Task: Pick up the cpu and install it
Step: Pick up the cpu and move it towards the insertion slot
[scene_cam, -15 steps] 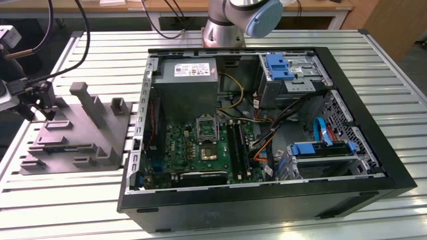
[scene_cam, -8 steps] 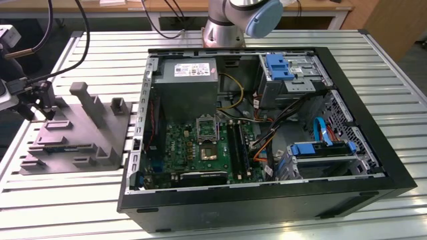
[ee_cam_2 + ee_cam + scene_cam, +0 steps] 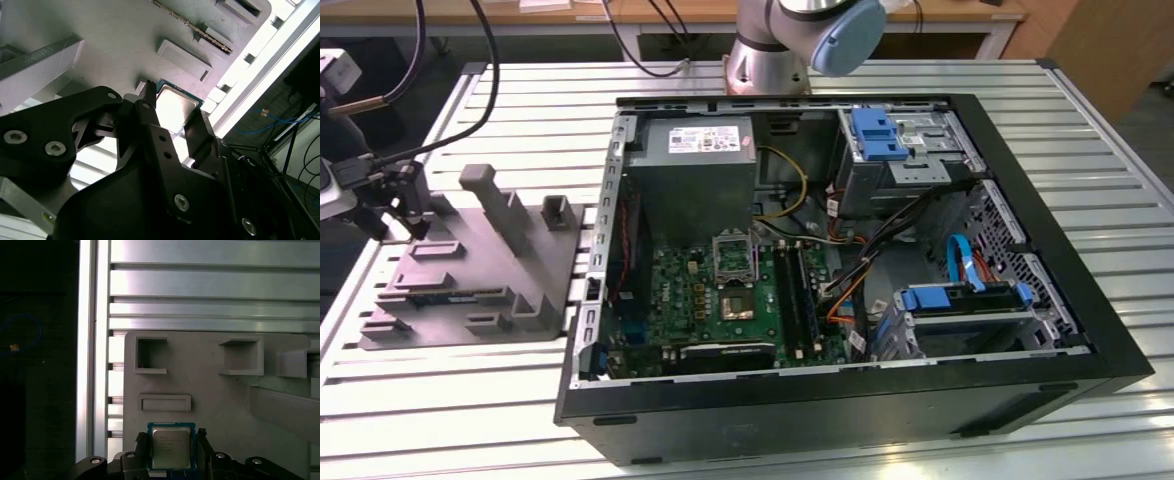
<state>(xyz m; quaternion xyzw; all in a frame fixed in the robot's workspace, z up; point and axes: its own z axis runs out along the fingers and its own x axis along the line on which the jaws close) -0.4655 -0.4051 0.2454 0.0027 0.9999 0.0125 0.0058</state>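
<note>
The gripper (image 3: 414, 222) is raised a little above the grey holder plate (image 3: 467, 290), at that plate's edge toward the exterior view's left. The plate lies flat on the slatted aluminium bench (image 3: 454, 400). In both wrist views the cpu (image 3: 171, 447) (image 3: 176, 106) sits between the two black fingers (image 3: 202, 440), silvery top facing up and its thin blue-green rim showing around it. The jaws of the gripper (image 3: 172, 442) (image 3: 172, 110) are drawn in on two opposite edges of the cpu, pinching it, one finger (image 3: 147, 102) on each side. The cpu is raised off the holder plate (image 3: 210, 390).

Further in on the plate from the cpu, the first wrist view shows a shallow long slot (image 3: 165, 402), and beyond that two deeper square pockets (image 3: 151, 356) (image 3: 242, 356). In the second wrist view a long narrow dark memory stick (image 3: 195, 30) lies in a groove of the holder plate (image 3: 115, 45), apart from the cpu.

Beside the plate, toward the exterior view's right, an open black computer case (image 3: 787, 420) lies on its side on the bench (image 3: 200, 280). Its green board (image 3: 707, 300) faces up, with the grey power-supply box (image 3: 700, 170) just beyond the board. The arm's base (image 3: 781, 40) stands behind the case, well away from the plate
</note>
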